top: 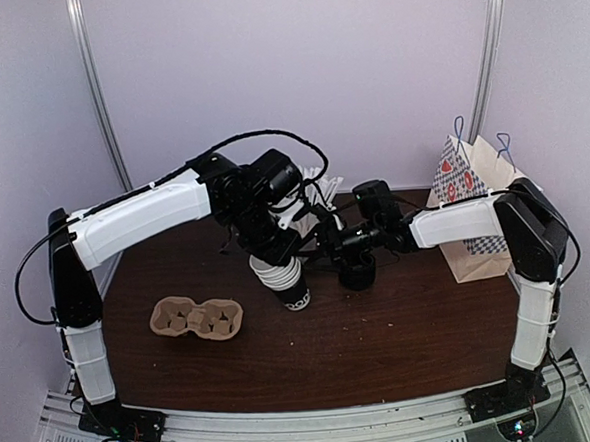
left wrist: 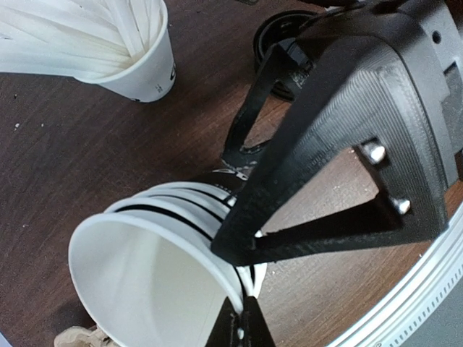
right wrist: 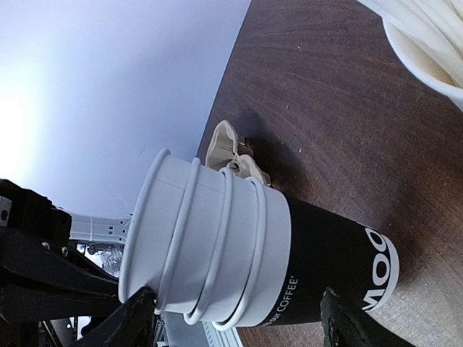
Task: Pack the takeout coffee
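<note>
Item: cup lids (top: 358, 271). A small stack of black cup lids, upright on the surface (top: 403, 345) near the middle. It is just right of the stack of cups and sits under the right arm's wrist in the top view.

Item: stack of cups (top: 287, 282). White-rimmed and lidless, with a black lettered cup at the bottom. The stack is tilted, mouth toward the left arm.

Item: left gripper (left wrist: 239, 300). Its fingers are pinched on the rim wall of the stack's topmost cup.

Item: right gripper (right wrist: 242, 322). Its fingers are spread wide with the stack between them, and the tips flank the stack in the wrist view. Whether they touch it cannot be told.

Item: cup of straws (left wrist: 141, 69). White, behind the stack.

Item: cup carrier (top: 198, 318). Brown moulded pulp, left of the stack and apart from it.

Item: paper bag (top: 469, 195). Patterned, with handles, upright at the far right.
</note>
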You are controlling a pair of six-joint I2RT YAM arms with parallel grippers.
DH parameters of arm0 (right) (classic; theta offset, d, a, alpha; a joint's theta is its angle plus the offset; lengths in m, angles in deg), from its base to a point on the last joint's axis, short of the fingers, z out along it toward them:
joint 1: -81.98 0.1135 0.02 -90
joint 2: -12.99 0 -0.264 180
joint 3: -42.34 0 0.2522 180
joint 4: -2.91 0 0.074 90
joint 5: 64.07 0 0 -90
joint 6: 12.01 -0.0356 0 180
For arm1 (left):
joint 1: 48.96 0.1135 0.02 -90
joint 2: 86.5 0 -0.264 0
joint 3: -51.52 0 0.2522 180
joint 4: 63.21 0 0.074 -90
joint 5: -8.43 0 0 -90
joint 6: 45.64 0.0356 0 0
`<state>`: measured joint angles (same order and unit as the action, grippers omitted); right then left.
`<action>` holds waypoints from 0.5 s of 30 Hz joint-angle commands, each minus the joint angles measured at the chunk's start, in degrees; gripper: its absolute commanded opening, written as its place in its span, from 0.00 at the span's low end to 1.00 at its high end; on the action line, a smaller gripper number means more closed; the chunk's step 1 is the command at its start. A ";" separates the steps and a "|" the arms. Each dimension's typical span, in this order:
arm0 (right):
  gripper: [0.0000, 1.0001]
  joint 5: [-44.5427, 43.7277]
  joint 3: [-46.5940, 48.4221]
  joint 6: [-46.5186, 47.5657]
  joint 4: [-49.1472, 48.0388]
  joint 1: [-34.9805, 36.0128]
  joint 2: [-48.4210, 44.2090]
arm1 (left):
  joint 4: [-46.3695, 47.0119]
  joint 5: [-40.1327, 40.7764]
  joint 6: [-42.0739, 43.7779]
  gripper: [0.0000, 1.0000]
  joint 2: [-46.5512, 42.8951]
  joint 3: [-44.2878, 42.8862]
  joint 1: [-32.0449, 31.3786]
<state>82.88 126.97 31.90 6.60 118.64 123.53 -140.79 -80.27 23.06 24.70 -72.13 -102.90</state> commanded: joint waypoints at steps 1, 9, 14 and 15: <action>0.76 -3.53 -1.10 3.63 4.69 0.95 1.72 | 4.68 0.56 -0.41 0.00 -3.40 0.27 0.15; 0.76 -6.27 0.36 7.17 9.58 0.97 2.79 | 4.71 2.37 -0.49 0.00 -6.23 0.15 0.14; 0.77 -7.08 0.65 8.31 11.31 0.95 3.38 | 4.82 2.61 -1.00 0.00 -7.42 0.53 0.06; 0.77 -7.03 0.75 8.34 11.41 0.95 3.43 | 4.83 2.84 -1.02 0.00 -7.67 0.74 0.07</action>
<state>79.62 127.93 37.74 12.00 119.19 124.60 -141.18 -78.88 22.71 22.21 -70.56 -102.90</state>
